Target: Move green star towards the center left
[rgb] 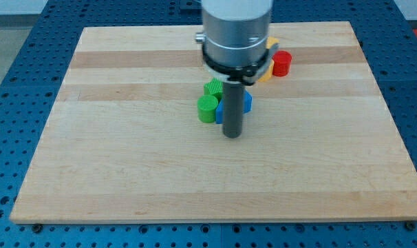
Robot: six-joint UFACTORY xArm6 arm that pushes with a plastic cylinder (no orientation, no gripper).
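The green star [213, 88] lies near the board's middle, partly behind the arm's body. A green round block [207, 109] sits just below it, touching or nearly so. A blue block [246, 102] lies to their right, mostly hidden behind the rod. My tip [232, 135] rests on the board just below and to the right of the green blocks, in front of the blue block.
A red cylinder [282, 63] and a yellow block [267, 71] lie at the view's top, right of the arm's body [236, 34]. The wooden board [126, 172] sits on a blue perforated table.
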